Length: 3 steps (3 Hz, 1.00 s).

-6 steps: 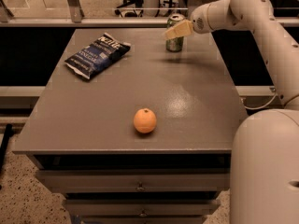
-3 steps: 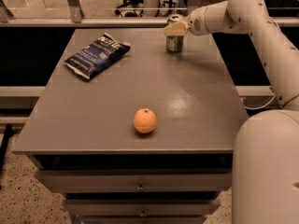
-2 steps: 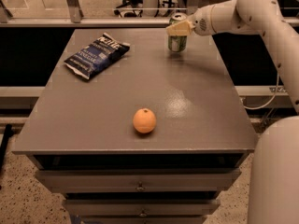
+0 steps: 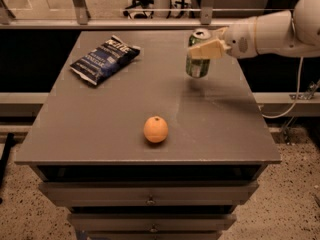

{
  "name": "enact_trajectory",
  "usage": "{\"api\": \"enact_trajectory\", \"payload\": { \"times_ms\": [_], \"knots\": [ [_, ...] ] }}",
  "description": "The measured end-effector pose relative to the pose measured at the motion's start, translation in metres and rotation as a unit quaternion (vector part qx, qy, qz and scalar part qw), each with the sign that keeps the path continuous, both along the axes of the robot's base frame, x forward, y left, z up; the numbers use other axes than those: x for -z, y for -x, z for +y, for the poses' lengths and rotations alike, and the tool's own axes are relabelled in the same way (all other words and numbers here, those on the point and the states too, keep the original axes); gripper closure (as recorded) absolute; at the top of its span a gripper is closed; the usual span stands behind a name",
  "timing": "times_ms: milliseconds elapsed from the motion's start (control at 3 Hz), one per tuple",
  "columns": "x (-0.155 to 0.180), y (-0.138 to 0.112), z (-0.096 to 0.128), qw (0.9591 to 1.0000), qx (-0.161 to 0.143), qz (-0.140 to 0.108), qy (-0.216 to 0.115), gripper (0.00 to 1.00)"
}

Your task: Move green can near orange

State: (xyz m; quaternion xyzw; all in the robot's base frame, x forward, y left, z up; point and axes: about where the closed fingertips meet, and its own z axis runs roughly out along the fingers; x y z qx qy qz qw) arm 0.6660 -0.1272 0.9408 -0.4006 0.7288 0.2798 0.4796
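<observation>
The green can [image 4: 198, 63] is upright at the back right of the grey table, its silver top showing. My gripper [image 4: 206, 49] reaches in from the right and is shut on the can's upper part, one pale finger [image 4: 209, 50] across its front. The can looks raised slightly off the tabletop. The orange [image 4: 156, 129] sits on the table near the front edge, well to the front left of the can and apart from it.
A dark blue chip bag [image 4: 104, 59] lies at the back left of the grey table [image 4: 90, 129]. Drawers sit under the front edge. A rail and posts run behind the table; a cable hangs at the right.
The gripper has closed around the can and the can seems lifted a little off the table. The arm has shifted out to the right. The orange and bag have not moved.
</observation>
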Motion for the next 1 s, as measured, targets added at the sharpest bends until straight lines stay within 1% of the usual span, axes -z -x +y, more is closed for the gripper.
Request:
{"api": "enact_trajectory", "payload": {
  "times_ms": [333, 667, 1000],
  "knots": [
    [0.003, 0.053, -0.004, 0.9988, -0.035, 0.014, -0.030, 1.00],
    [0.006, 0.086, 0.003, 0.9958, -0.068, 0.020, -0.058, 1.00],
    [0.008, 0.111, 0.015, 0.9918, -0.100, 0.023, -0.076, 1.00]
  ]
}}
